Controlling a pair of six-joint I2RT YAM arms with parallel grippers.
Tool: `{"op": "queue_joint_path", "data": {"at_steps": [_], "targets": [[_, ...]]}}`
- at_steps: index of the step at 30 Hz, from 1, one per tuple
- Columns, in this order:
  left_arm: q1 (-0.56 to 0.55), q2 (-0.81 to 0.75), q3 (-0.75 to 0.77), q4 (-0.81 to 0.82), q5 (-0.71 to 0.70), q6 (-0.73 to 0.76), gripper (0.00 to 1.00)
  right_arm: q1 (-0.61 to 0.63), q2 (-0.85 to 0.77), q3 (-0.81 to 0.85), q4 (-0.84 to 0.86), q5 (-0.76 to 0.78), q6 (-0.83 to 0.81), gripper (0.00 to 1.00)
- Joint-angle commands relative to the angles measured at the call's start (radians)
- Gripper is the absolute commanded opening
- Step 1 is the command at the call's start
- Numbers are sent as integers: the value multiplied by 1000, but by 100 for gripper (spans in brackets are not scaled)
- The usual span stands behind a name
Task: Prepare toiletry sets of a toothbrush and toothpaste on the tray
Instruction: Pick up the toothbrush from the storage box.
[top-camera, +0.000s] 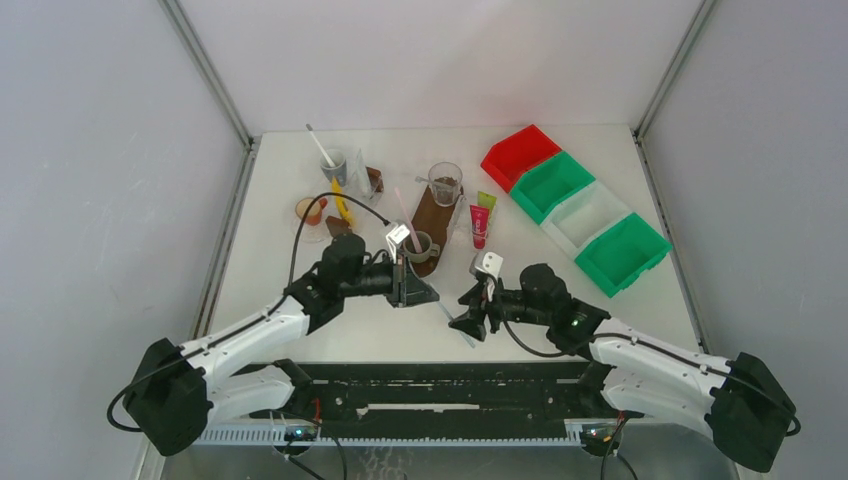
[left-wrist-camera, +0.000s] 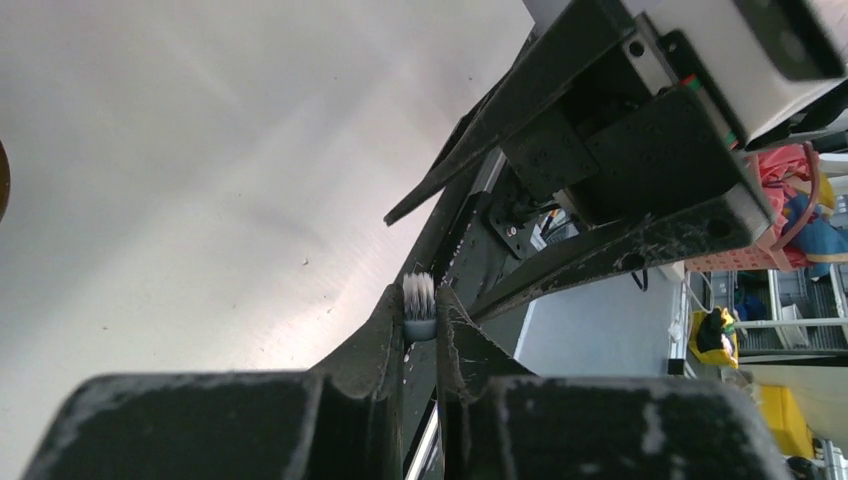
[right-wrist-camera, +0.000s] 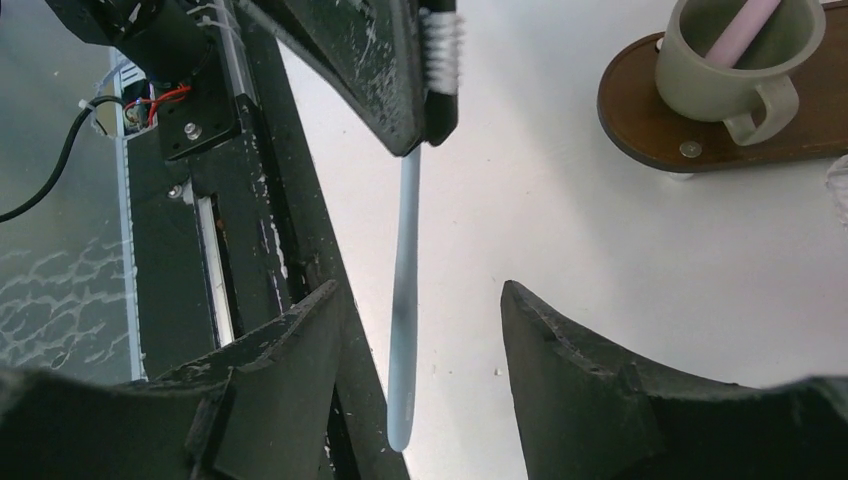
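Note:
My left gripper (top-camera: 418, 293) is shut on the bristle head of a light blue toothbrush (left-wrist-camera: 420, 326), with white bristles poking out between its jaws (left-wrist-camera: 420, 295). The handle (right-wrist-camera: 404, 300) hangs above the table and runs between the spread jaws of my right gripper (right-wrist-camera: 420, 292), which is open and not touching it (top-camera: 463, 325). The brown oval tray (top-camera: 428, 218) carries a grey-green mug (right-wrist-camera: 728, 60) holding a pink toothbrush (top-camera: 404, 212). A pink-red toothpaste tube (top-camera: 479, 226) and a lime green one (top-camera: 486, 202) lie just right of the tray.
A glass cup (top-camera: 445, 183) stands at the tray's far end. A cup with a white toothbrush (top-camera: 332, 163), an orange cup (top-camera: 310, 210) and a yellow item (top-camera: 342, 203) sit at the back left. Red, green and white bins (top-camera: 575, 205) line the right.

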Motion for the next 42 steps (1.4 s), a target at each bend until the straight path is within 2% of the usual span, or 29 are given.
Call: {"op": "queue_joint_path", "data": {"at_steps": [1,10,14,17,18,21,24,28,31,34,42], "targets": [[5,-3,87,59,7,-29,0,21,3,43,6,16,-44,66],[11,-37,114,55,3,-46,0,25,19,52,0,31,-43,59],[13,-50,116,57,4,-56,0,25,18,52,1,39,-39,52],[14,-56,116,66,6,-68,0,25,18,53,1,45,-36,40],[14,-56,113,72,8,-73,0,25,18,55,-1,45,-35,33],[14,-59,104,99,1,-87,1,25,20,58,-5,43,-35,3],[14,-68,84,149,-18,-138,23,25,4,57,-9,42,-34,0],[14,-110,10,286,-33,-195,57,18,-24,34,37,20,2,0],[11,-153,-59,417,-54,-225,74,-9,-32,20,91,-42,53,0],[5,-175,-111,507,-74,-234,79,-23,-26,13,152,-73,100,0],[-77,-176,-164,614,-223,-218,78,-27,0,9,210,-94,152,0]]}}
